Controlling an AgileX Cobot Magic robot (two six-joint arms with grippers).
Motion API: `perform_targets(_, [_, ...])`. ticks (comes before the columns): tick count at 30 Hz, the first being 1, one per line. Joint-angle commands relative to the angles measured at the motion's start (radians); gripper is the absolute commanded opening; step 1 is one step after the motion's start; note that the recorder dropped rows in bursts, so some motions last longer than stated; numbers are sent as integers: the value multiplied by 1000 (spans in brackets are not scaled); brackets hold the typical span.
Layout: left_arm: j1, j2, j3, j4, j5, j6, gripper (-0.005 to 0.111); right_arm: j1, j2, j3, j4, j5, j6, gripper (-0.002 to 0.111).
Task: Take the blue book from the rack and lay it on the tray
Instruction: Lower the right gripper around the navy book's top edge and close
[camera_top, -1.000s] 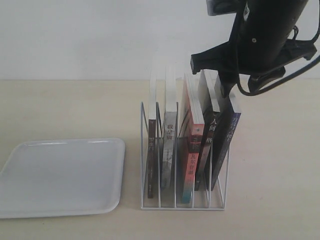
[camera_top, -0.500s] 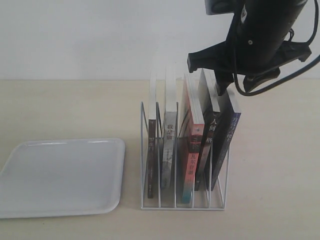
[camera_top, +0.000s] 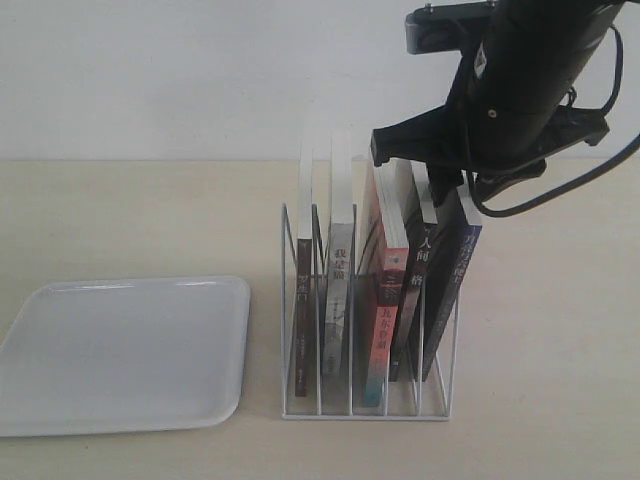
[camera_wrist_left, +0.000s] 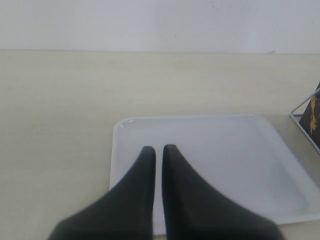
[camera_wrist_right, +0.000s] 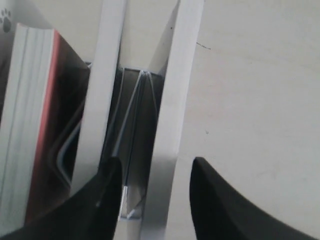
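Observation:
The blue book (camera_top: 459, 272) stands upright in the rightmost slot of the white wire rack (camera_top: 365, 412), next to a black-spined book (camera_top: 424, 280). My right gripper (camera_top: 446, 186) is at the book's top edge. In the right wrist view it (camera_wrist_right: 155, 167) is open, and its fingers straddle the blue book's white page edges (camera_wrist_right: 172, 100), one on each side, apart from them. The white tray (camera_top: 120, 350) lies flat left of the rack. My left gripper (camera_wrist_left: 159, 148) is shut in front of the tray (camera_wrist_left: 215, 155) with nothing in it; the exterior view does not show it.
The rack also holds a red-and-teal-spined book (camera_top: 384, 300), a grey one (camera_top: 338, 300) and a brown one (camera_top: 302, 300). A corner of the rack (camera_wrist_left: 305, 107) lies just to the right of the tray. Bare tan table surrounds both, with a white wall behind.
The right arm has come down and shifted slightly left, bringing its open fingers onto the top of the blue book. The books, rack and tray have not moved.

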Motion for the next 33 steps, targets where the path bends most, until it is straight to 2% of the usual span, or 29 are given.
perform_targets(1, [2, -4, 4, 0, -4, 2, 5, -3, -4, 6, -4, -7, 4, 26])
perform_targets(7, [2, -4, 4, 0, -4, 2, 5, -3, -4, 6, 0, -16, 26, 10])
perform_targets(33, [2, -4, 4, 0, -4, 2, 5, -3, 44, 6, 25, -51, 51, 11])
